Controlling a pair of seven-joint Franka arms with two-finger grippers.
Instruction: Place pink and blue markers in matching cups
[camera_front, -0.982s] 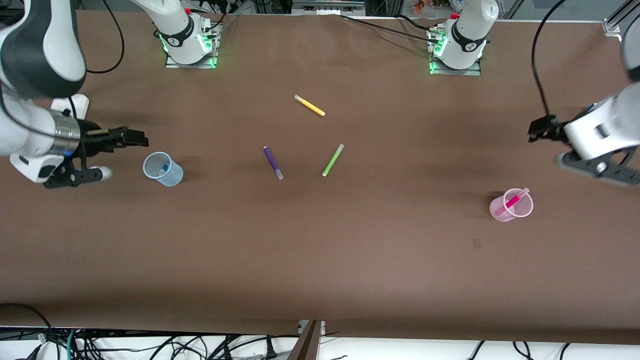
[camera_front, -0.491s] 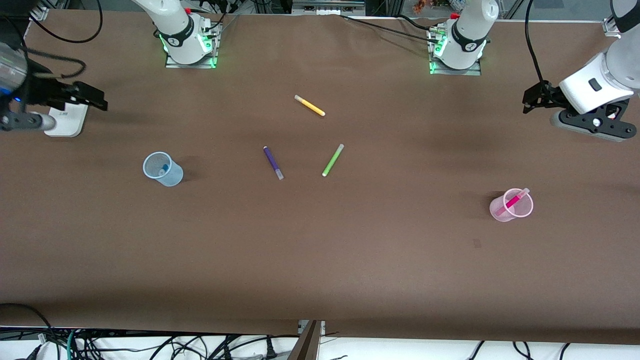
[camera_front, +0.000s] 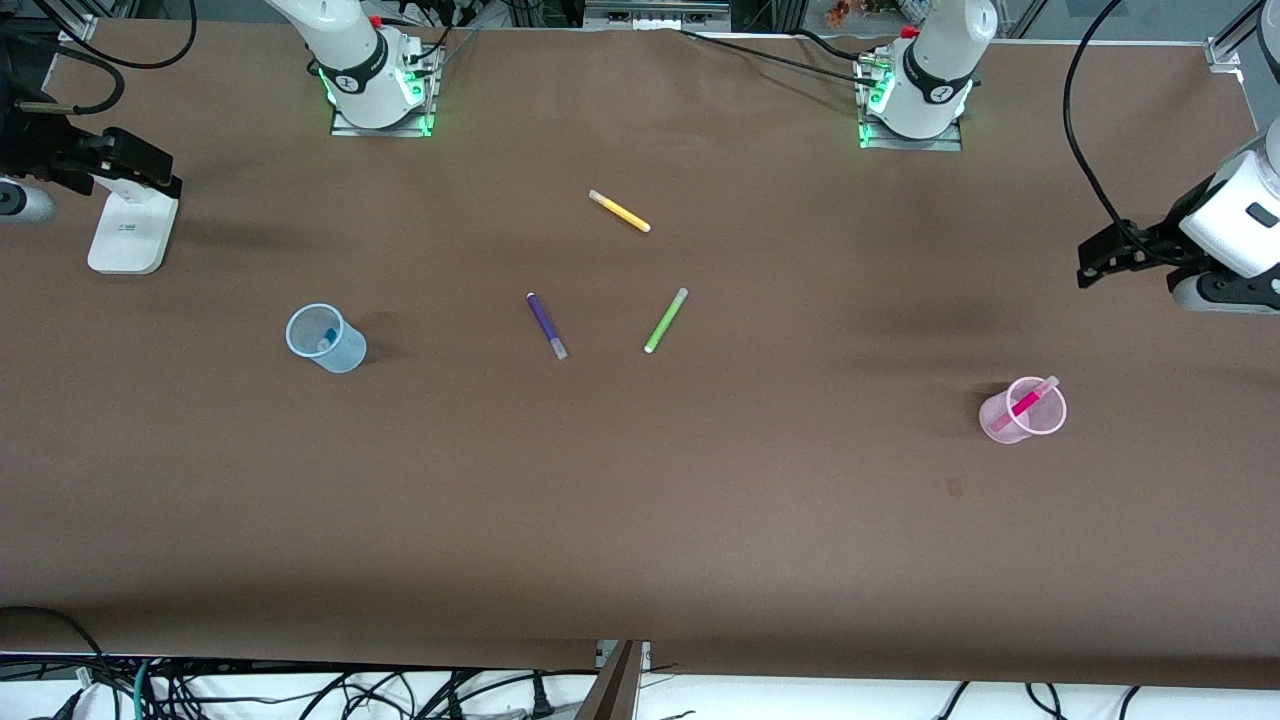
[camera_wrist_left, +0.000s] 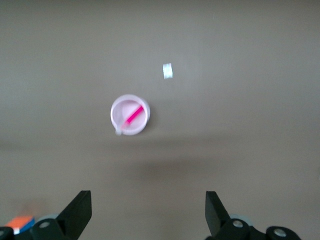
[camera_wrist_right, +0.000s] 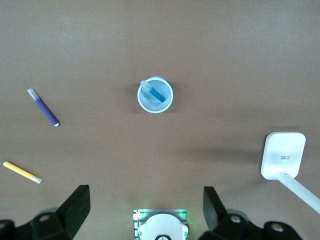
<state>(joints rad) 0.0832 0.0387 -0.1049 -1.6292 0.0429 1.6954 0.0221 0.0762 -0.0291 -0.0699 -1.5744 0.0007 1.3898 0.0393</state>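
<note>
The pale blue cup (camera_front: 325, 338) stands upright toward the right arm's end of the table with the sky-blue marker (camera_front: 325, 341) in it. The pale pink cup (camera_front: 1023, 410) stands toward the left arm's end with the pink marker (camera_front: 1026, 402) leaning in it. My right gripper (camera_front: 160, 172) is open and empty, high above the table's end; its wrist view shows the blue cup (camera_wrist_right: 155, 95) and blue marker (camera_wrist_right: 158, 93) well below the gripper (camera_wrist_right: 145, 207). My left gripper (camera_front: 1095, 258) is open and empty, up in the air; its wrist view shows the pink cup (camera_wrist_left: 129, 115) and pink marker (camera_wrist_left: 132, 116) below the gripper (camera_wrist_left: 147, 210).
A dark purple pen (camera_front: 546, 325), a lime-green pen (camera_front: 665, 320) and a yellow pen (camera_front: 619, 211) lie in the middle of the table. A white stand (camera_front: 130, 232) sits at the right arm's end. The arm bases (camera_front: 375, 85) stand along the table's edge.
My right gripper has pulled away from beside the blue cup, up and toward its end of the table. My left gripper has shifted at its end. Cups, markers and pens have not moved.
</note>
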